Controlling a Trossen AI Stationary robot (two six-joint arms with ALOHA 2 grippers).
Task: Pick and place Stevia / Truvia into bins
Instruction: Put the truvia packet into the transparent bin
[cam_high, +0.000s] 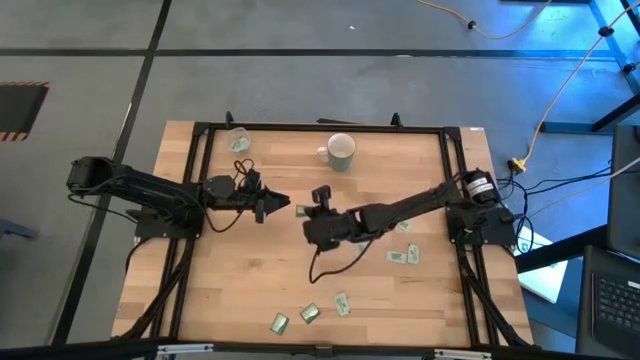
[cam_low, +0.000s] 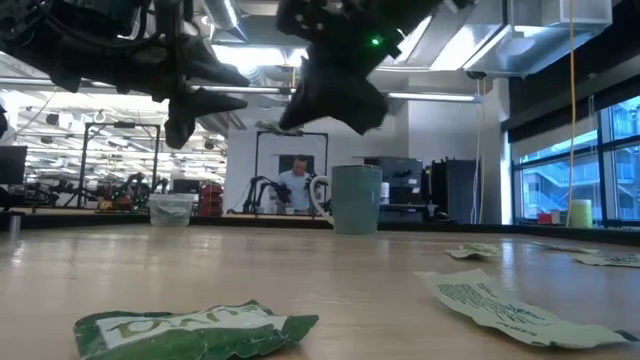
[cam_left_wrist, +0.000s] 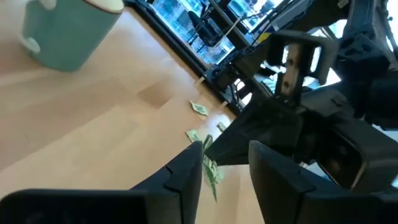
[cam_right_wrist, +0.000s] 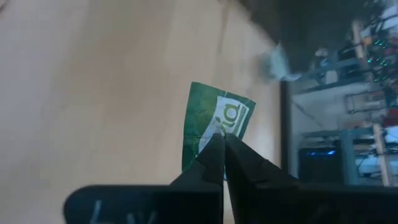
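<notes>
The right gripper (cam_right_wrist: 222, 144) has its fingers clenched on a green sachet (cam_right_wrist: 217, 121), lifted above the bench (cam_high: 300, 290). Facing it, the left gripper (cam_left_wrist: 225, 163) stands released (fingers empty).

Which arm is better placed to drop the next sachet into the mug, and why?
The right. The right gripper is shut on a green sachet and is raised off the table near the mug. The left gripper is open and holds nothing.

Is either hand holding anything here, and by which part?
The right hand is shut on a green-and-white Truvia sachet, pinched at one short end, above the table. The left hand is open and holds nothing.
</notes>
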